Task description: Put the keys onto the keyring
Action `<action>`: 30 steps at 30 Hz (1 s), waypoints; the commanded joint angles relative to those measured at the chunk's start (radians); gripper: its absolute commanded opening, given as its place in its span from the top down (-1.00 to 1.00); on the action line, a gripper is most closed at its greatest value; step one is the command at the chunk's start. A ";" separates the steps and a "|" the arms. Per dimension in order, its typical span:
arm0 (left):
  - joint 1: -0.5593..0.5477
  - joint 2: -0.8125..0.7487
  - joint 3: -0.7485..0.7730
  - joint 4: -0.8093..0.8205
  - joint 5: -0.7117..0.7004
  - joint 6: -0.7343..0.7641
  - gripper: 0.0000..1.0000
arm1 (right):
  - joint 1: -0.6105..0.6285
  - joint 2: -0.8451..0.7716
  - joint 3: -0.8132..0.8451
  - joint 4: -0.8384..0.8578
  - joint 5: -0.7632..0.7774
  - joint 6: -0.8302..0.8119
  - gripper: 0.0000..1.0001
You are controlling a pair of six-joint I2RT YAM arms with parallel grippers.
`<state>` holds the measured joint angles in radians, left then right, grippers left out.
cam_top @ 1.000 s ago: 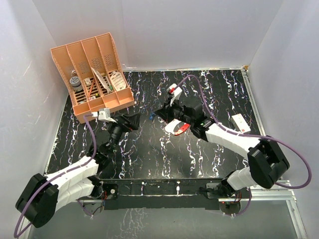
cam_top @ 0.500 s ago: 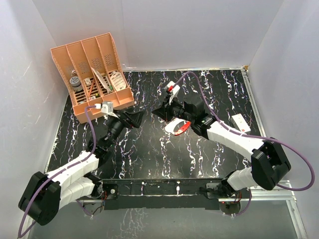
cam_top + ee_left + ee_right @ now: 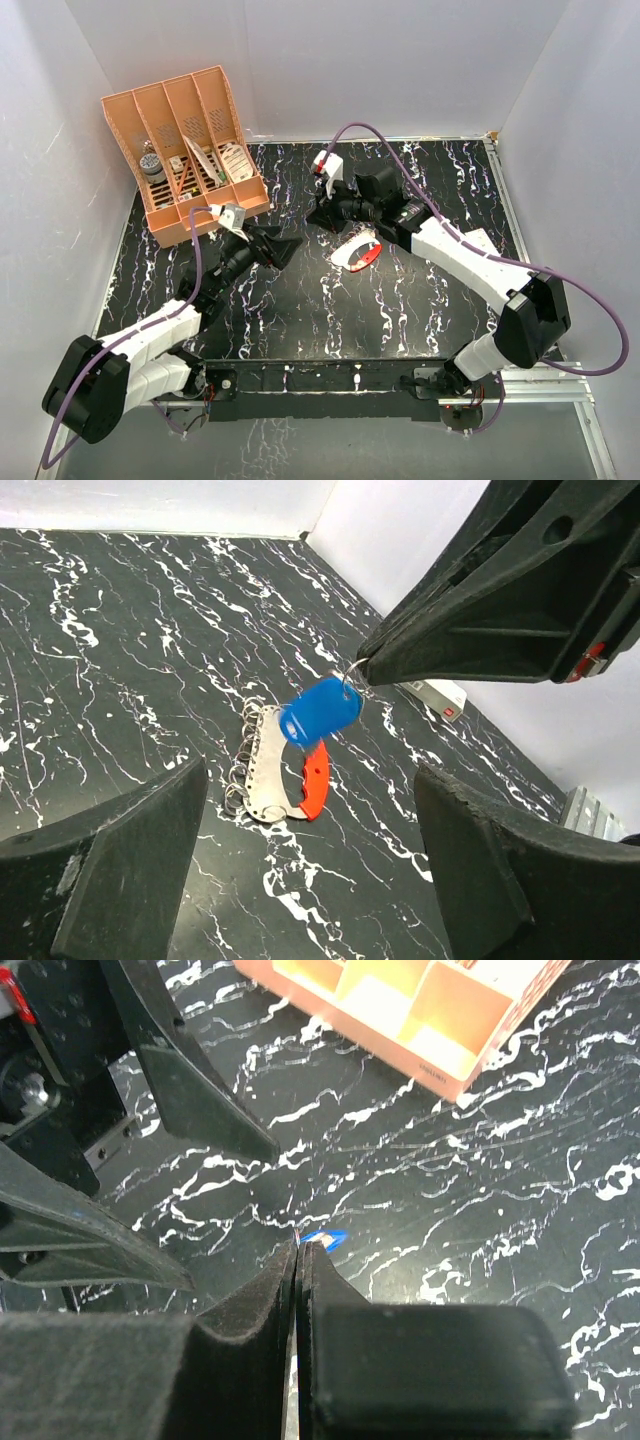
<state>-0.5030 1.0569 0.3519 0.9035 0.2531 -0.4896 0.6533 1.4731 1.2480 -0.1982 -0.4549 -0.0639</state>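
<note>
The black, white-veined surface (image 3: pixel 400 320) carries an orange sorting rack (image 3: pixel 190 150) well off behind the left hand (image 3: pixel 280 250), and it plays no part just now. The left hand's two fingers stand wide apart with nothing between them, and it faces across the surface toward the right hand (image 3: pixel 318 215). The right hand is pinched fully shut, and what it has hold of is the thin wire loop of the key. The red-and-silver keyring (image 3: pixel 275 780) lies flat on the surface, under and just in front of the right hand's tip. From the left hand's side it lies straight ahead, framed between the spread fingers but apart from them. A few small wire loops sit along its pale edge. The blue-headed key (image 3: pixel 320 712) dangles from the right hand's tip, above the keyring and not touching it. I'd say the step in hand is bringing the lifted key to the ring, with threading not yet begun. The next move seems to call for the left hand to go forward and down, take the keyring by one side and steady it. The right hand could then guide the tiny loop onto it, which is fiddly work with so thin a wire.
</note>
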 commanded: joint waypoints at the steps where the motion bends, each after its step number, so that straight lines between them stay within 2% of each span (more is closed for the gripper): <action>1: 0.006 -0.015 0.043 0.002 0.052 0.074 -0.65 | -0.003 0.005 0.085 -0.154 0.013 -0.095 1.00; 6: 0.008 0.003 0.050 -0.008 0.055 0.106 -0.67 | -0.002 0.008 0.103 -0.229 0.019 -0.138 1.00; 14: 0.007 0.088 0.056 0.079 0.116 0.088 -0.68 | -0.003 0.033 0.145 -0.310 0.018 -0.169 1.00; 24: 0.007 0.109 0.031 0.160 0.119 0.075 -0.97 | -0.001 0.056 0.215 -0.341 0.013 -0.152 1.00; 30: 0.007 0.130 0.023 0.204 0.118 0.083 -0.97 | -0.001 0.077 0.246 -0.350 -0.009 -0.140 1.00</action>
<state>-0.4999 1.1778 0.3725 1.0214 0.3538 -0.4198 0.6533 1.5440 1.4361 -0.5629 -0.4438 -0.2092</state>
